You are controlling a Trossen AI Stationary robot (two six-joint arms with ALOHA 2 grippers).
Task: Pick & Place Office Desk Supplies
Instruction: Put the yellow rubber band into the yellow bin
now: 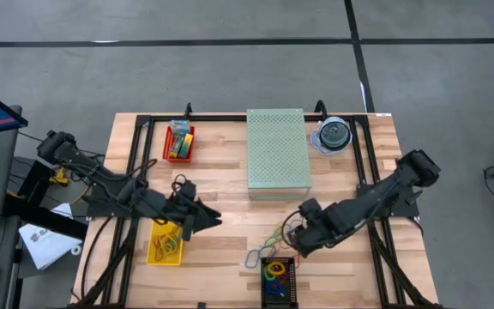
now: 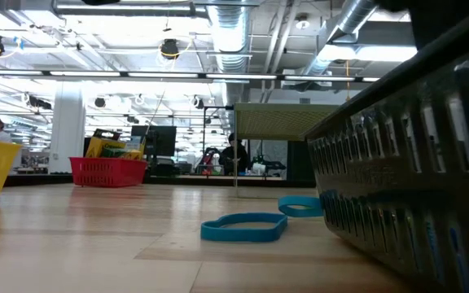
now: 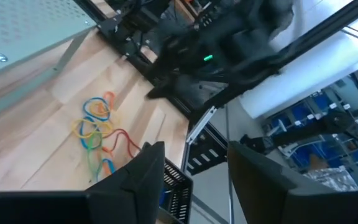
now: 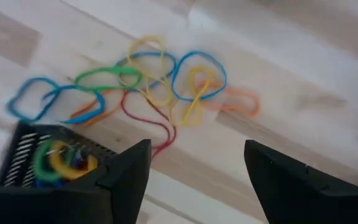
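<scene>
Rubber bands (image 4: 160, 87): loose tangle of blue, green, yellow, red and orange loops on the surface (image 1: 230, 257), lower centre of the high view, just above the black mesh basket (image 1: 278, 281) (more bands lie inside it).
Crayon boxes (image 1: 179, 139): in the red basket (image 1: 178, 144), upper left of the surface.
Right pincer (image 4: 197, 165): fingers spread wide, empty, above the tangle.
Left pincer (image 1: 202, 219): fingers parted, holding nothing, beside the yellow basket (image 1: 165, 244), lower left.
</scene>
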